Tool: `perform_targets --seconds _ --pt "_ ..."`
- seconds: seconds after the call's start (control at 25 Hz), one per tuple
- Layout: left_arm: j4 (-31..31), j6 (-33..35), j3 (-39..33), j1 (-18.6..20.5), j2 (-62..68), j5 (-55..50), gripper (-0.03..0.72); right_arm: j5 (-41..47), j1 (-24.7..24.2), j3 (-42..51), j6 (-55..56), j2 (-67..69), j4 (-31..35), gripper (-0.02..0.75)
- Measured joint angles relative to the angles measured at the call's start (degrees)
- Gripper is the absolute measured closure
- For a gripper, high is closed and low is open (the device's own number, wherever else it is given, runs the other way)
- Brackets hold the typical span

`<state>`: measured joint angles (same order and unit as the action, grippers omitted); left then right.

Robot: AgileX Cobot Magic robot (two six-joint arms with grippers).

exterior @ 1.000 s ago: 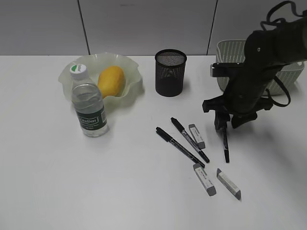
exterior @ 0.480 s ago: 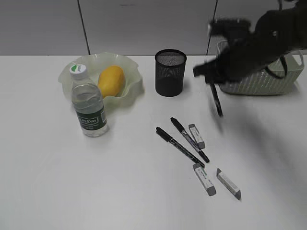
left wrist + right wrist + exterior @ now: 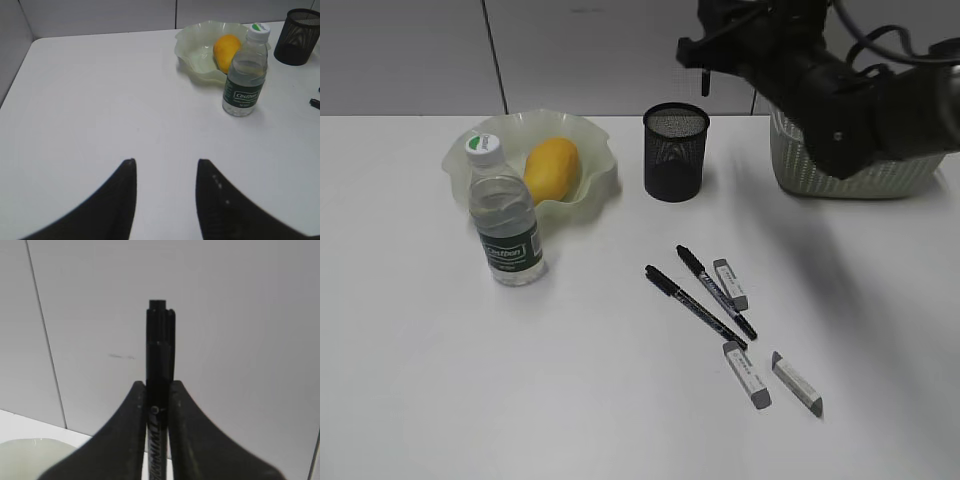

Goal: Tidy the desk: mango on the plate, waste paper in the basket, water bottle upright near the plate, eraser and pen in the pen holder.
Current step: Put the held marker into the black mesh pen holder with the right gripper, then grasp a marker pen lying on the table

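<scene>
Currently: right end effector (image 3: 157, 405) pinching pen (image 3: 159, 355), poised at 12 o'clock above holder (image 3: 675, 150); centre pen over rim, tilt upright, lower, then release; left end effector (image 3: 165, 192) spread, idle.

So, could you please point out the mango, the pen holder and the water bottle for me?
mango (image 3: 552, 170): exterior view, middle of the fruit's yellow skin.
pen holder (image 3: 674, 165): exterior view, front of the black mesh wall.
water bottle (image 3: 244, 93): left wrist view, on the dark green label.
</scene>
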<state>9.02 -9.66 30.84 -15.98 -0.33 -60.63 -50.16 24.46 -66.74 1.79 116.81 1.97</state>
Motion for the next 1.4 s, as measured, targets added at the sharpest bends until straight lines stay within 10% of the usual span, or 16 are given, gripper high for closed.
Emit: perform_targets --seconds 0.4,0.8,0.92,1.16,1.4 --pt "0.0 0.0 0.0 0.0 0.0 0.1 0.388 2.5 0.0 -5.4 0.0 8.4 0.1 0.617" --pt "0.0 0.0 0.0 0.0 0.0 0.1 0.388 6.4 0.0 -5.1 0.0 6.6 0.1 0.231" --pt "0.0 0.0 0.0 0.0 0.0 0.1 0.388 23.6 0.0 -4.5 -0.1 -1.5 0.2 0.212" --pt "0.0 0.0 0.0 0.0 0.0 0.1 0.388 84.4 0.0 -2.2 -0.6 -23.2 -4.2 0.288" --pt "-0.9 0.0 0.0 0.0 0.0 0.1 0.388 112.9 0.0 19.4 2.6 -55.1 -4.6 0.32"
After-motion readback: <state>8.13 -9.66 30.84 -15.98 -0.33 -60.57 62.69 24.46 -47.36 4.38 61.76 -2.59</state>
